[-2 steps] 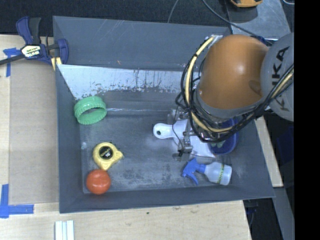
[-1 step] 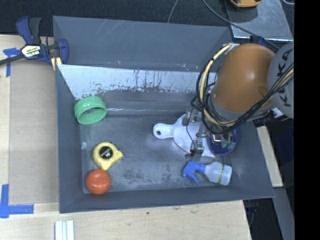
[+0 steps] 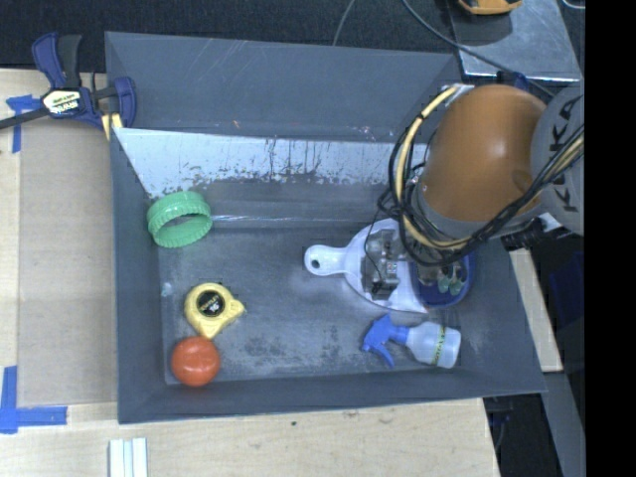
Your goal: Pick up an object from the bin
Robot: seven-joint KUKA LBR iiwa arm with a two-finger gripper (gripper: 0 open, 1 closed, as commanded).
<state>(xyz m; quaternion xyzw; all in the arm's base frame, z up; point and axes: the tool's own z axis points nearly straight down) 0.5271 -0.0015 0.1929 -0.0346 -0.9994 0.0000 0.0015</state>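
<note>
Hovering gripper (image 3: 384, 269): we see it above a white scoop (image 3: 333, 260); whether clenched or released, we cannot tell.
Best approach: we would descend straight, closing across the narrow handle, clear of the spray bottle (image 3: 417, 344).
Scoop look: flat, pale, holed handle pointing left, right-centre of bin (image 3: 298, 397).

Light from above: bright far wall, duller floor.
The far wall of the bin (image 3: 298, 157) catches the light as a pale, streaked band, while its floor stays a darker grey. A soft highlight sits on the arm's orange cover (image 3: 482, 152), and shade gathers beneath it. The ball (image 3: 195, 361) casts only a faint shadow.
</note>
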